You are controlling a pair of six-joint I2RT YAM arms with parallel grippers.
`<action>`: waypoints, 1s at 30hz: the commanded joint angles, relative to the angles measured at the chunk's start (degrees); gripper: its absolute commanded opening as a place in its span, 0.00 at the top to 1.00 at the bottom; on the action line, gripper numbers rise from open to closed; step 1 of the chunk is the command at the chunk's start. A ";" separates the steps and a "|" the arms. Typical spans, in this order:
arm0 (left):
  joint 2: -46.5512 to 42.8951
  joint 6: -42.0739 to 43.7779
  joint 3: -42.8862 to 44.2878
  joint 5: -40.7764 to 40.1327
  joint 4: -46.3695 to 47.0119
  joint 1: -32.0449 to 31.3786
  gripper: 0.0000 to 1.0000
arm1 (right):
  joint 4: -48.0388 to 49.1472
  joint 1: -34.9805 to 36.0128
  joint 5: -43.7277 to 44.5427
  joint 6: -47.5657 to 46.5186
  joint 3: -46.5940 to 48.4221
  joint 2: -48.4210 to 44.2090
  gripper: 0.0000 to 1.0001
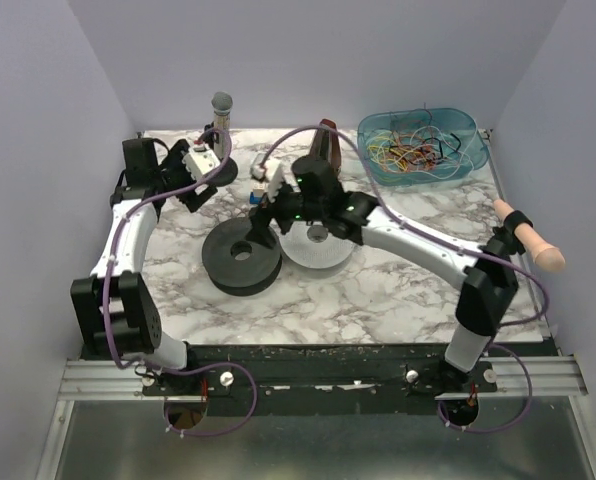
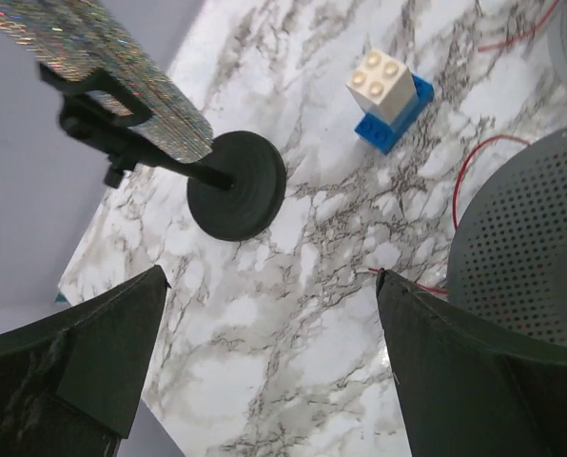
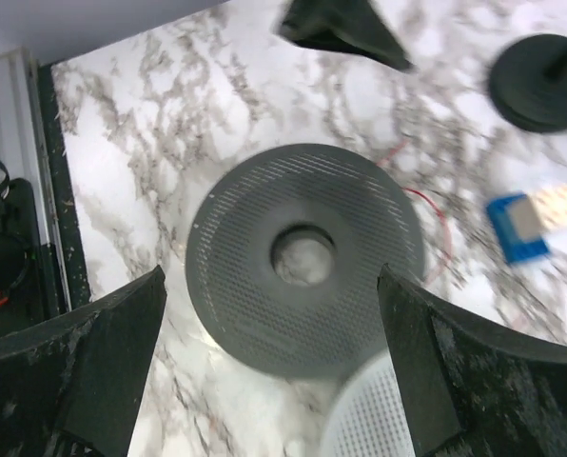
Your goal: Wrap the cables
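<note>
Cables (image 1: 413, 152) lie in a multicoloured tangle inside the clear blue bin (image 1: 478, 150) at the far right corner of the marble table (image 1: 378, 300). 1 thin red cable (image 2: 459, 181) curls loose on the marble beside the dark grey spool (image 3: 303, 257). The left gripper (image 2: 269, 276) hangs above the table with its jaws spread wide and empty, near the microphone stand (image 2: 236, 186) and a white-on-blue brick (image 2: 390, 95). The right gripper (image 3: 272, 271) hovers over the dark spool, jaws wide and gripping nothing. A white spool (image 3: 379, 419) sits just beside the dark one.
</note>
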 commanded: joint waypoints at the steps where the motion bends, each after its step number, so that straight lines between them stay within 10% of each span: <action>1: -7.75 -26.76 -4.20 -6.06 10.32 0.20 0.01 | 1.55 -7.27 7.19 7.58 -10.19 -12.97 0.00; 17: -28.57 -61.09 -33.79 -47.20 33.32 0.55 0.01 | 3.12 -48.30 15.91 11.91 -49.84 -56.77 0.00; 30: -30.53 -64.00 -58.77 -40.89 65.24 0.56 0.01 | 43.35 -61.17 13.17 14.89 -79.11 -57.23 0.00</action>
